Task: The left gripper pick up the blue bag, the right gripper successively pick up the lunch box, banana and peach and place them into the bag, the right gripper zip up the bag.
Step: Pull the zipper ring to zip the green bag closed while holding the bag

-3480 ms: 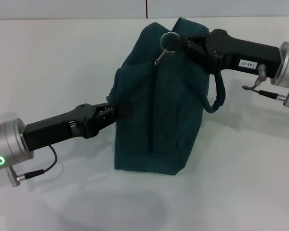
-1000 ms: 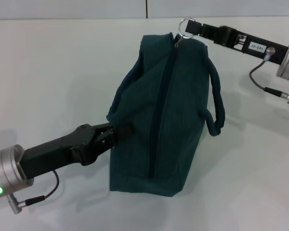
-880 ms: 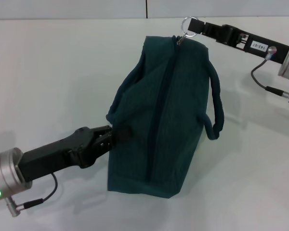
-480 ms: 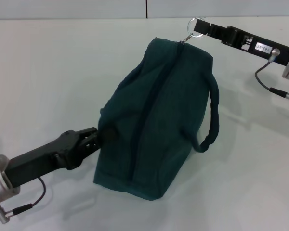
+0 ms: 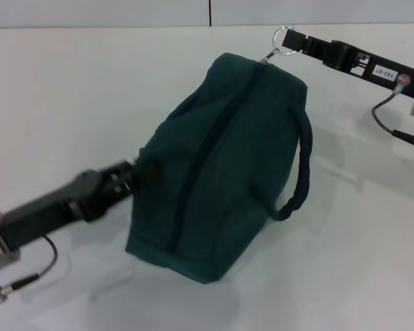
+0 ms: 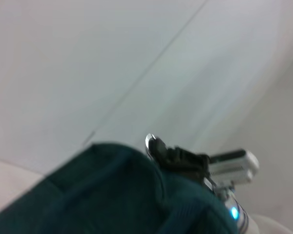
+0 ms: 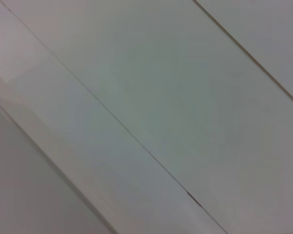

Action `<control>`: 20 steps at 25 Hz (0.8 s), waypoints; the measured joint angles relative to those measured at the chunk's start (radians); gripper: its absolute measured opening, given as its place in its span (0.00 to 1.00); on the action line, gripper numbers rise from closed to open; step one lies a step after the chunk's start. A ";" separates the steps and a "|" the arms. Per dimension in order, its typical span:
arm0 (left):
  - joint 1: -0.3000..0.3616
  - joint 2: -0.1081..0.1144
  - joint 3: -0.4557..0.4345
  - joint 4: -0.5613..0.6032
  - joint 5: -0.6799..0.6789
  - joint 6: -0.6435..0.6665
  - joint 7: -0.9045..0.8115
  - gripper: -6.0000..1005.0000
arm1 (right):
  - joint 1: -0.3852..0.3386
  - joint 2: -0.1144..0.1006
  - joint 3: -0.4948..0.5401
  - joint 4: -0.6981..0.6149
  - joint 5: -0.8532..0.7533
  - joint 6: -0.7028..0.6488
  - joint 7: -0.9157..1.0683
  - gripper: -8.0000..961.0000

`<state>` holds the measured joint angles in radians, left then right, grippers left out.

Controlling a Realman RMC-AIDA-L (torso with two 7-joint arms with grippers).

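The blue bag (image 5: 221, 158) stands tilted on the white table (image 5: 69, 89), its zip running closed along the top. My left gripper (image 5: 136, 176) is shut on the bag's near left end. At the bag's far end my right gripper (image 5: 294, 43) is shut on the metal ring zip pull (image 5: 284, 36). One rope handle (image 5: 301, 165) hangs loose on the right side. The left wrist view shows the bag's fabric (image 6: 112, 195) close up, with the right gripper (image 6: 158, 147) at the ring beyond it. The lunch box, banana and peach are out of view.
The white table runs to a pale wall (image 5: 124, 12) behind the bag. The right wrist view shows only white panels (image 7: 146, 117). The right arm's cable (image 5: 393, 131) loops just above the table at the right edge.
The bag's near end has swung left and the bag leans more. My left arm has moved slightly left. My right gripper has shifted slightly right with the ring.
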<state>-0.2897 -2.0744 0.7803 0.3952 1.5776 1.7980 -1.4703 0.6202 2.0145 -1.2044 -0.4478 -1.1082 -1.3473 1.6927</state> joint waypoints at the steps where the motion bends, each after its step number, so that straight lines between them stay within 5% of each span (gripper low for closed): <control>1: -0.002 0.000 -0.037 0.002 0.000 0.000 -0.014 0.11 | 0.000 0.000 0.000 0.000 0.000 0.000 0.000 0.01; 7: -0.038 0.004 -0.192 0.030 -0.001 -0.003 -0.127 0.36 | -0.020 0.000 0.011 -0.016 0.000 -0.025 -0.012 0.01; 9: -0.064 0.008 -0.214 0.036 -0.001 -0.015 -0.152 0.51 | -0.021 0.000 0.011 -0.016 0.000 -0.031 -0.014 0.01; 14: -0.155 0.029 -0.213 0.037 0.019 -0.070 -0.251 0.71 | -0.022 0.000 0.011 -0.015 0.000 -0.048 -0.027 0.01; 20: -0.304 0.045 -0.210 0.038 0.135 -0.135 -0.358 0.80 | -0.022 0.000 0.011 -0.012 -0.001 -0.057 -0.039 0.01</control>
<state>-0.5938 -2.0291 0.5702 0.4335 1.7129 1.6633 -1.8281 0.5982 2.0149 -1.1935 -0.4603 -1.1089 -1.4046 1.6542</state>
